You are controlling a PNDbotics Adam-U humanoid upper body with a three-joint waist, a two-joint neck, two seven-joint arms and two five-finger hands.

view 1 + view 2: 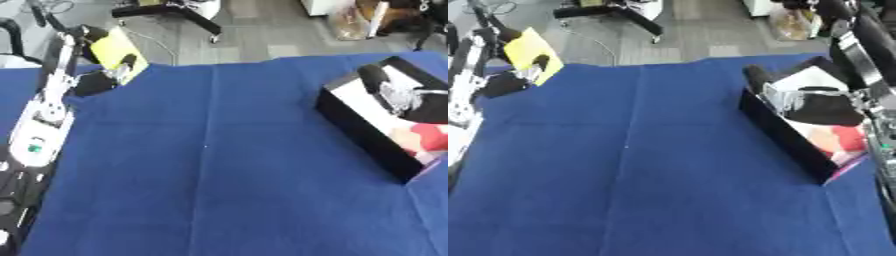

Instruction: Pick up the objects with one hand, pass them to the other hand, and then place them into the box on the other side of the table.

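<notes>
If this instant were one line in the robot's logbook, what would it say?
left hand: far left table edge, at yellow object, grip unclear | right hand: above black box | red item: in box | blue cloth: bare centre

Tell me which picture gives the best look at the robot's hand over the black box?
The right eye view: the right hand shows almost whole above the black box, with its arm coming up along the lower right edge. In the left eye view the same hand sits at the picture's right edge, partly cut off, its arm out of view.
</notes>
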